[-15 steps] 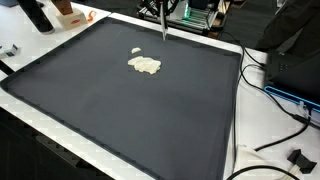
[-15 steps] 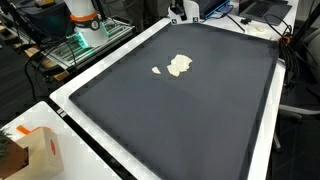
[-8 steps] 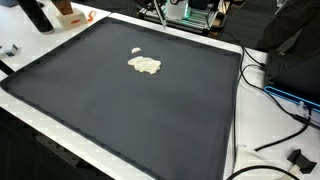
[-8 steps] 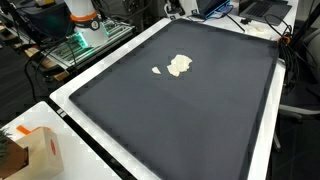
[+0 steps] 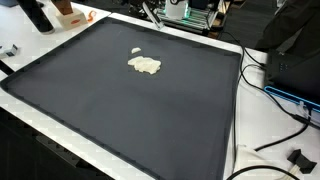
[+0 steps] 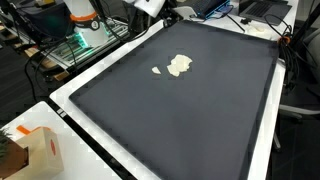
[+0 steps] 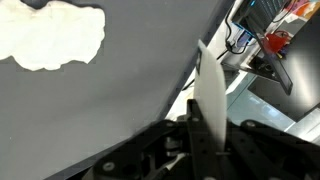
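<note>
Open black mat [image 5: 150, 120] stretched from its near rim at 6 o'clock to the white lump [image 5: 145, 64] just past centre, well apart from every edge. A small crumb [image 5: 136, 51] sat at the lump's 11 o'clock. At the far rim, the gripper [image 7: 205, 140] hung with its jaws narrow on a thin white strip [image 7: 210, 90].
</note>
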### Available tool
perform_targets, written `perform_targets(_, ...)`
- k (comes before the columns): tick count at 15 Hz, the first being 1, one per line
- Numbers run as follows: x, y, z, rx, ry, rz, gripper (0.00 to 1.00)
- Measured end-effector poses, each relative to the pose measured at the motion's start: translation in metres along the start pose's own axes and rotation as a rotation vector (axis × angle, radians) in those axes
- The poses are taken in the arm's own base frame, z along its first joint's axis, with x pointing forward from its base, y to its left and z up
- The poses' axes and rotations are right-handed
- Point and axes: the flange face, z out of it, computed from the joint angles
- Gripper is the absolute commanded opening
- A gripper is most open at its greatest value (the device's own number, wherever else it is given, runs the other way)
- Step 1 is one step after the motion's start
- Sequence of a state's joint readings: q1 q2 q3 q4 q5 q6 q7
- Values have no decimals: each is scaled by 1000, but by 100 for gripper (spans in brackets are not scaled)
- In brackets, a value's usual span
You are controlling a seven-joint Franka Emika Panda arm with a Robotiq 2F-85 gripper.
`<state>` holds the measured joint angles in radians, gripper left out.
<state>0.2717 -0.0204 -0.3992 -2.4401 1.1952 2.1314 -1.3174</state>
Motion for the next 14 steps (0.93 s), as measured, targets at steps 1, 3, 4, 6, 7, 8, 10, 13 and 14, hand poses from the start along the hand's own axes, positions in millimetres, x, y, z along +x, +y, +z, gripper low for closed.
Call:
perform_targets(1,-2,7,2,13,2,20,1)
perform_targets(3,-4,20,6,24,7,55,1)
perform_targets(4,-5,26,8,24,11,70,1)
perform_targets(6,-6,35,10,24,21,95,1)
perform_targets(7,-7,39,10,24,30,107,1)
perform_targets(8,-7,43,10,24,40,121,1)
perform_targets(10,-9,51,8,24,65,149,1)
perform_targets(13,-12,61,4,35,108,194,1)
perform_targets(14,-13,65,3,40,123,209,1)
